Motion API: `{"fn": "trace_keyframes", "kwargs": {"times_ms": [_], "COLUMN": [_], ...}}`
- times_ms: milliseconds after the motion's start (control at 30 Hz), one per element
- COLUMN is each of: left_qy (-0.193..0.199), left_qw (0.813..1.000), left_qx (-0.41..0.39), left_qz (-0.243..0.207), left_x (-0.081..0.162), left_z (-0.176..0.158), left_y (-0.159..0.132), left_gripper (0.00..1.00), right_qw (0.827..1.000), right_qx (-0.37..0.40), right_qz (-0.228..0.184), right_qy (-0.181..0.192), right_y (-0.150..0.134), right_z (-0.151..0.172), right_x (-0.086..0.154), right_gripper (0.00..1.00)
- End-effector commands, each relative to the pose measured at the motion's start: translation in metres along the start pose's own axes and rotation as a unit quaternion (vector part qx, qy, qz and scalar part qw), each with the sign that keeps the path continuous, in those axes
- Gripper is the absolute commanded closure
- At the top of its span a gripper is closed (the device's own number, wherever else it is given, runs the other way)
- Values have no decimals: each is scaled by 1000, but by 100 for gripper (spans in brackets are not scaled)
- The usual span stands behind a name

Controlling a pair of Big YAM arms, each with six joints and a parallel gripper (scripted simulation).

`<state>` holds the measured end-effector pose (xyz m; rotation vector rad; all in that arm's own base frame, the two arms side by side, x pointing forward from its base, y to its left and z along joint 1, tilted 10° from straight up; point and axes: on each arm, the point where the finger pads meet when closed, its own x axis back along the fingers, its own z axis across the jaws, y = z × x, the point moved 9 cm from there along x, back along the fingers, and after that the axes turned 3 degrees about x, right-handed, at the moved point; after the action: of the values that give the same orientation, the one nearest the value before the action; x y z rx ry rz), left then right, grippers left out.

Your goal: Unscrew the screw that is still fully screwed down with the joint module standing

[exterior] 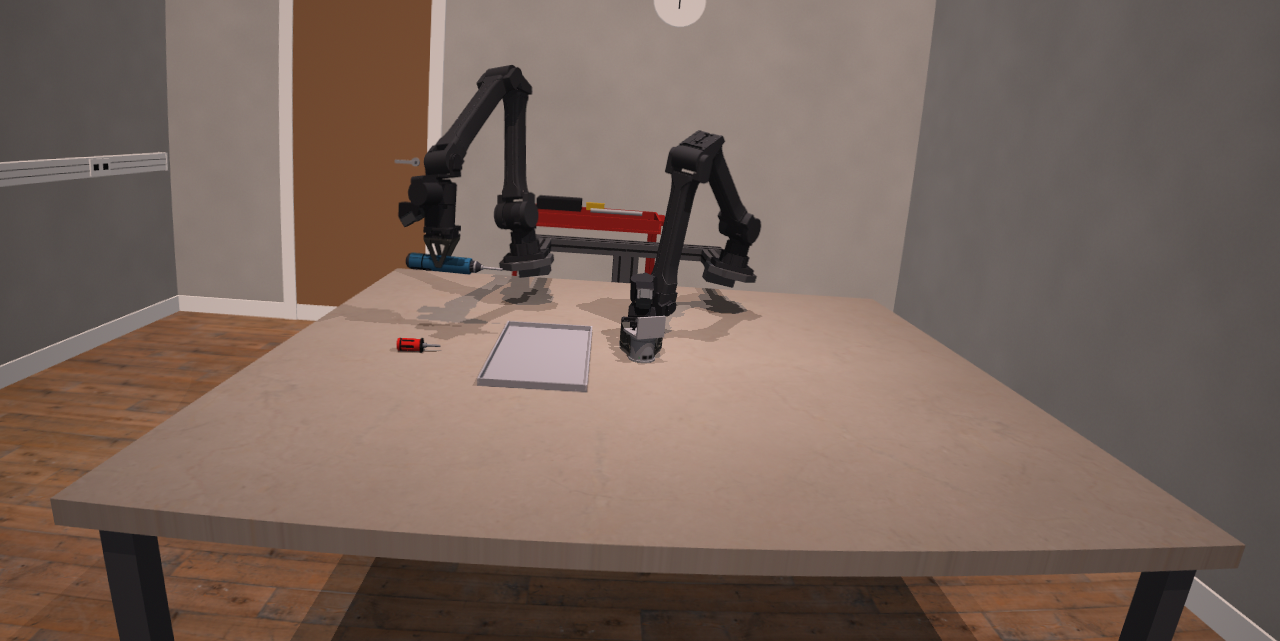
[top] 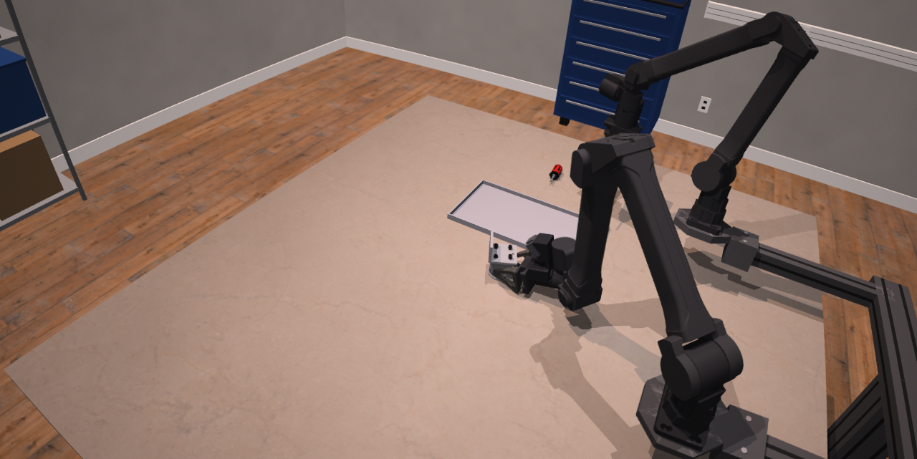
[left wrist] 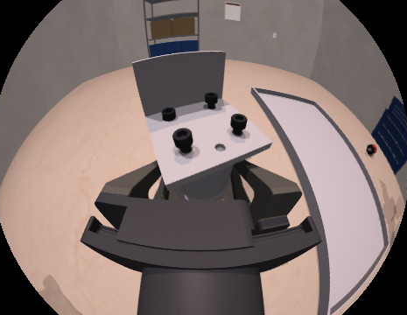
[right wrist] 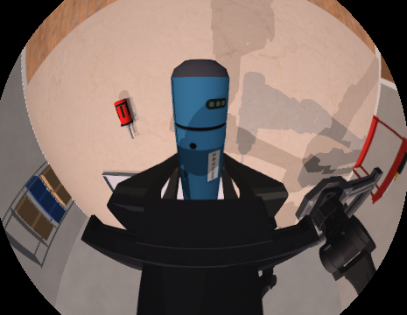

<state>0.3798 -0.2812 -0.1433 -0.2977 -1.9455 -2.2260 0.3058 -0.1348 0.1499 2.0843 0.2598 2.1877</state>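
The joint module [left wrist: 207,181] [exterior: 641,354] stands upright, its white bracket [left wrist: 203,140] [exterior: 651,327] on top. Of the black screws, the far-left one [left wrist: 168,114] sits lowest, its head at the plate. The far-right screw [left wrist: 211,100], near-right screw [left wrist: 238,122] and near-left screw [left wrist: 183,139] stand up on visible shanks. An open hole [left wrist: 220,147] lies near the front edge. My left gripper [left wrist: 200,158] is shut on the module below the bracket. My right gripper [right wrist: 200,157] [exterior: 439,258] is shut on the dark blue electric screwdriver [right wrist: 200,105] [exterior: 456,263], held level above the table, bit towards the arm bases.
A shallow grey tray [exterior: 534,385] [left wrist: 285,128] lies beside the module. A red hand tool [top: 556,171] [exterior: 409,344] [right wrist: 123,113] lies on the table beyond the tray. In the top view the left arm hides the right gripper and part of the tray.
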Motion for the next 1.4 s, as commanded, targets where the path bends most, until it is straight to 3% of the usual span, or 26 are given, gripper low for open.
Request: {"fn": "trace_keyframes", "kwargs": {"times_ms": [0,167,300,400,567,700,767,867,933,1267,1367], "left_qy": [-1,-1,-1,-1,-1,-1,-1,-1,-1,-1,-1], "left_qw": [1000,1000,1000,1000,1000,1000,1000,1000,1000,1000,1000], "left_qx": [4,4,4,4,4,4,4,4,4,4,4], "left_qz": [-7,-7,-7,-7,-7,-7,-7,-7,-7,-7,-7], "left_x": [-3,-3,-3,-3,-3,-3,-3,-3,-3,-3,-3], "left_z": [-3,-3,-3,-3,-3,-3,-3,-3,-3,-3,-3], "left_y": [5,5,5,5,5,5,5,5,5,5,5], "left_gripper": [41,41,41,41,41,41,41,41,41,41,41], "right_qw": [999,996,997,995,989,985,983,984,980,961,963], "right_qx": [39,62,50,87,118,148,141,132,158,224,210], "right_qz": [-3,-21,-22,-13,-27,-25,-36,-39,-35,-50,-57], "right_qy": [19,64,62,51,88,90,110,111,111,156,162], "right_y": [-10,-9,-1,-24,-32,-43,-36,-29,-46,-69,-59], "right_z": [10,31,28,24,37,42,48,48,45,68,67], "right_x": [-4,13,11,-7,0,-14,1,2,-5,-8,-3], "right_gripper": [58,58,58,58,58,58,58,58,58,58,58]}}
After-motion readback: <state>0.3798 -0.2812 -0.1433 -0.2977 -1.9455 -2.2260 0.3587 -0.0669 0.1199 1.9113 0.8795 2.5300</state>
